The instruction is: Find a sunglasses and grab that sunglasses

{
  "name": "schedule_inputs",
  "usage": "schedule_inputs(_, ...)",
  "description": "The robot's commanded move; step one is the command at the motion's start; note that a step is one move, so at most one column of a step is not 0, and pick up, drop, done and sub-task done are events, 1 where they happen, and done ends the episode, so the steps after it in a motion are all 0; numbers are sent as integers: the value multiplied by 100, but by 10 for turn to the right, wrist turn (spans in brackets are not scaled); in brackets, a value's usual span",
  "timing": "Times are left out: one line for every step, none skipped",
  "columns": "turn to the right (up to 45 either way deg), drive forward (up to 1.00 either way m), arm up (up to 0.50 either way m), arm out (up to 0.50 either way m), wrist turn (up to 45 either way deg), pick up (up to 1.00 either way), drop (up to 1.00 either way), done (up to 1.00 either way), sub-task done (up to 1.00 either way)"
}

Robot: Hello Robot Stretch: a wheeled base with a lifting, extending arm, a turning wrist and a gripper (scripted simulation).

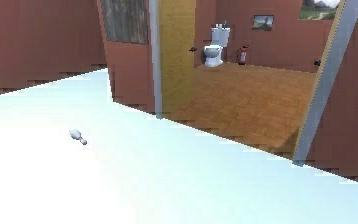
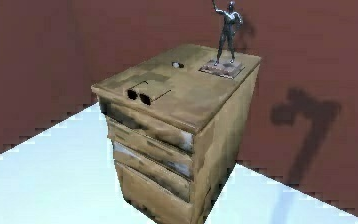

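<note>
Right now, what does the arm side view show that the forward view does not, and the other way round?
Arm side view: a wooden dresser with drawers; dark sunglasses lie on its top, and a dark statue of a figure stands at its far corner.
Forward view: a room with a wooden floor, a white toilet, a small red thing beside it and a picture on the wall; a small white thing lies nearer.
Both: pale floor and reddish-brown walls.
</note>
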Motion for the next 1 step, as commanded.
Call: schedule_inputs(0, 0, 50, 0, 0, 0, 0, 0, 0)
